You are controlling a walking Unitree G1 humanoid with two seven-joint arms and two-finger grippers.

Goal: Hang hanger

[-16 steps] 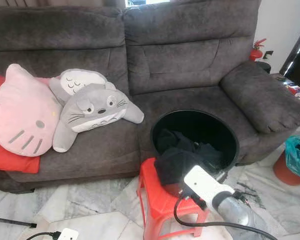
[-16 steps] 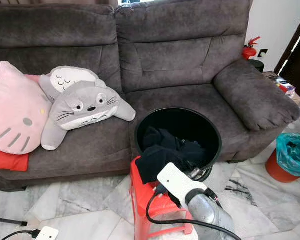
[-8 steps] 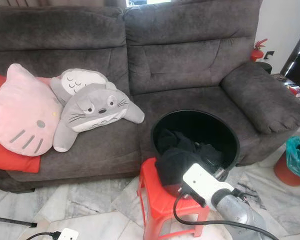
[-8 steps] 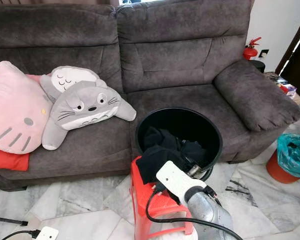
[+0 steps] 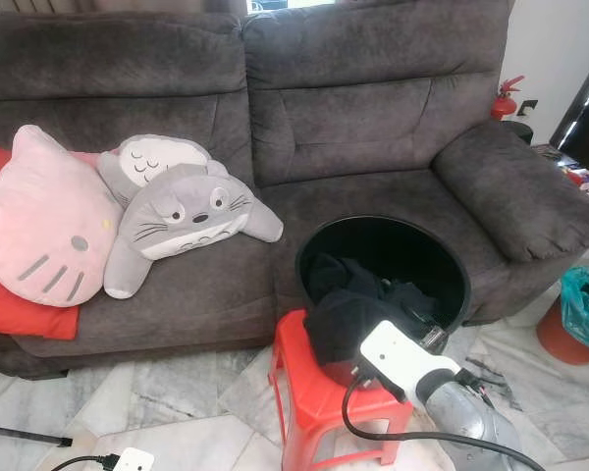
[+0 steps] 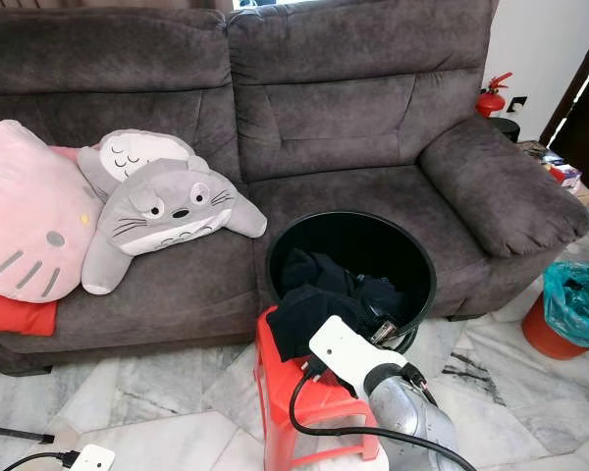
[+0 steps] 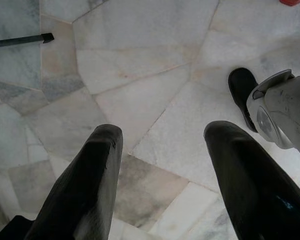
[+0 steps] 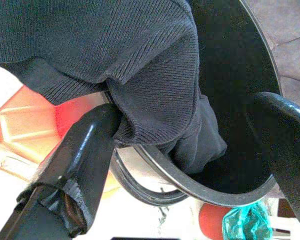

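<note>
Basically nothing's been moved lately: right pincer (image 8: 190, 150) spread beside the black garment (image 8: 115, 60) over the bucket rim (image 8: 205, 192), no hanger gripped yet

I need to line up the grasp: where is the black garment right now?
The black garment drapes over the black bucket's near rim, above the red stool, with the right gripper open around it.

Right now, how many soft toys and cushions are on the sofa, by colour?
Pink: 1, the cat-face cushion
Grey: 2, the front grey plush and the sleeping-face plush behind it
Red: 1, the red cushion under the pink one
Total: 4
</note>
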